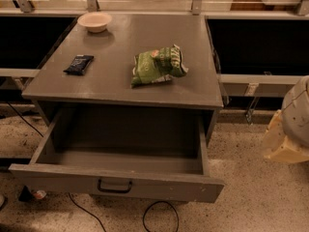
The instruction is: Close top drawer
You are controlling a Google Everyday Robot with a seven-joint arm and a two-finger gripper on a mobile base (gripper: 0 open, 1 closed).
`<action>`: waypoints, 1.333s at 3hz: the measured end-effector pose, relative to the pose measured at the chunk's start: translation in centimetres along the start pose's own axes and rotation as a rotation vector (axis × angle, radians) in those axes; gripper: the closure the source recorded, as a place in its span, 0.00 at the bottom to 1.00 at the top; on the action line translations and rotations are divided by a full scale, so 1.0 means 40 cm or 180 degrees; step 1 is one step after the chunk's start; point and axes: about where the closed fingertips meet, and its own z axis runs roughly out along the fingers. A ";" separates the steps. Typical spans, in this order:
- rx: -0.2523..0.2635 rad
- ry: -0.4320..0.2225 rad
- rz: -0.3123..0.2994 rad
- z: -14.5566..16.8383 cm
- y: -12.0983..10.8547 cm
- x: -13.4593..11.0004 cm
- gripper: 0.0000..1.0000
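The top drawer (159,186) is pulled far out of the grey cabinet (125,88) toward me. Its inside shows bare and its scuffed flat front carries a small dark bail handle (115,186) at the middle. My gripper (289,129) shows as a cream and grey shape at the right edge of the view, to the right of the cabinet and apart from the drawer. It touches nothing that I can see.
On the cabinet top lie a green snack bag (157,65), a black packet (78,64) and a white bowl (94,21). Dark cables (159,216) run on the speckled floor below the drawer front. Dark shelves flank the cabinet.
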 end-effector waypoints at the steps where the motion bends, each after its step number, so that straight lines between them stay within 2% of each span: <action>1: 0.0000 0.0000 0.0000 0.000 0.000 0.000 1.00; 2: -0.0043 -0.0068 0.0000 0.015 0.061 -0.009 1.00; 3: -0.0135 -0.0135 -0.0059 0.038 0.147 -0.017 1.00; 4: -0.0282 -0.0157 -0.0212 0.071 0.252 -0.030 1.00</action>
